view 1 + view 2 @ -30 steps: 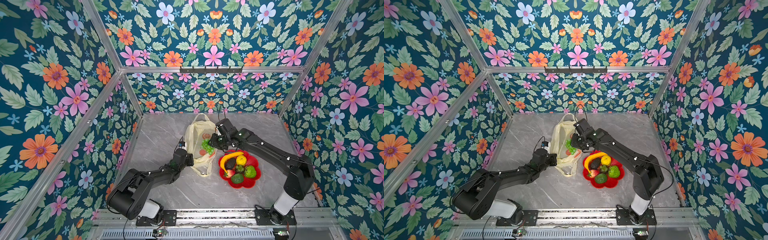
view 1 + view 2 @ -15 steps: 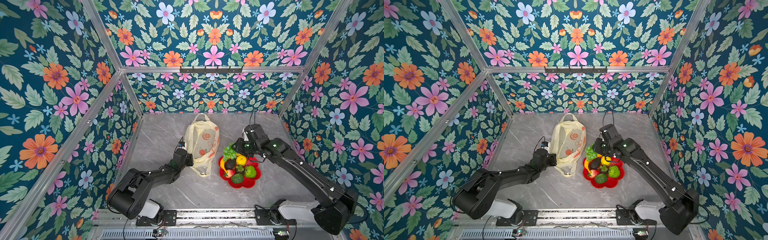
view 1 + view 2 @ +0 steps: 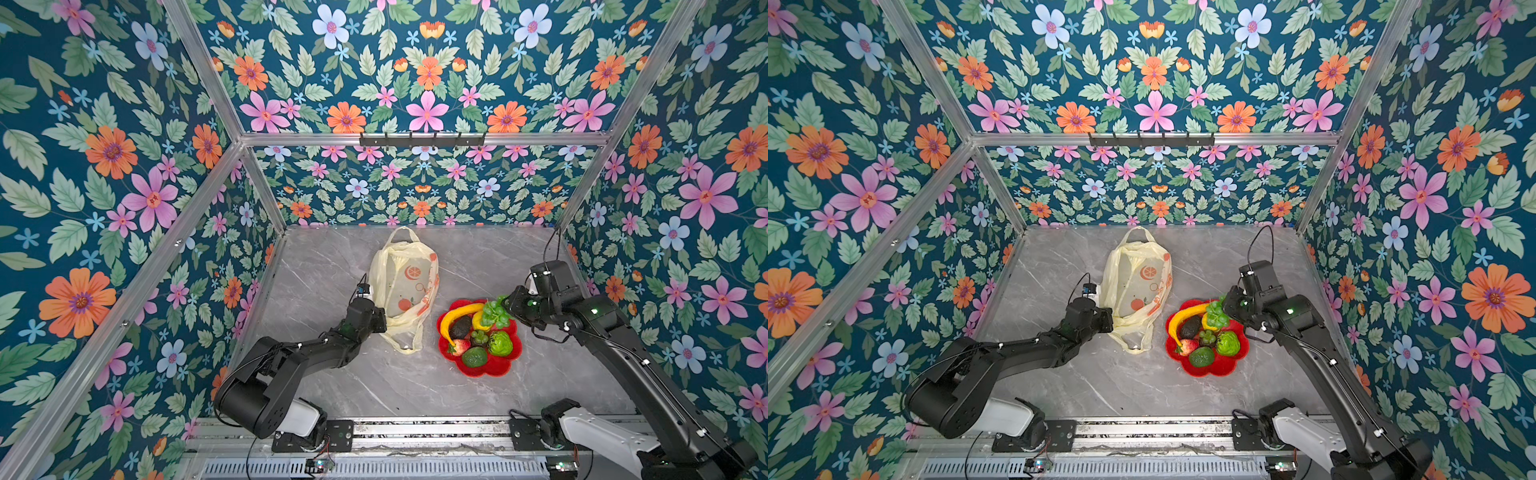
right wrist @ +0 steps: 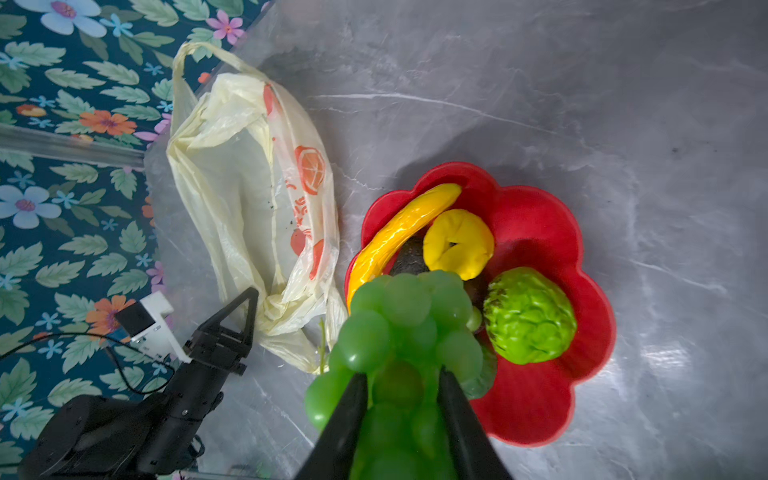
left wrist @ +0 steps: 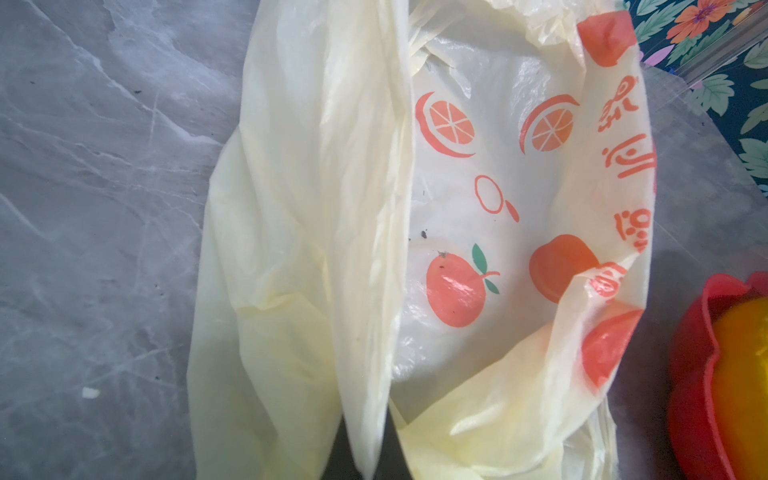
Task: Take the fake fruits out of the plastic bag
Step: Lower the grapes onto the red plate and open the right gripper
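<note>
Nearest, on the grey counter (image 3: 374, 386), the red flower-shaped plate (image 3: 494, 369) gathers the fake fruits that are out already: dark green fruit (image 3: 473, 357), strawberry (image 3: 457, 345) and bumpy green fruit (image 3: 500, 343) in front, avocado (image 3: 460, 327), banana (image 3: 453, 318) and lemon (image 4: 457, 245) behind; over its far rim the right fingers (image 4: 457, 405) clamp the grape bunch (image 4: 403, 316) from both sides, holding it above the pile, presumably to be let go there; beside the plate the left fingers (image 3: 379, 324) are closed on a fold of the plastic bag (image 3: 399, 282) at its near end, probably to pin the thin film in place; the bag lies slack beyond them, its far loop handle (image 3: 401, 235) toward the back wall; the left wrist view shows only prints inside, so it looks emptied.
</note>
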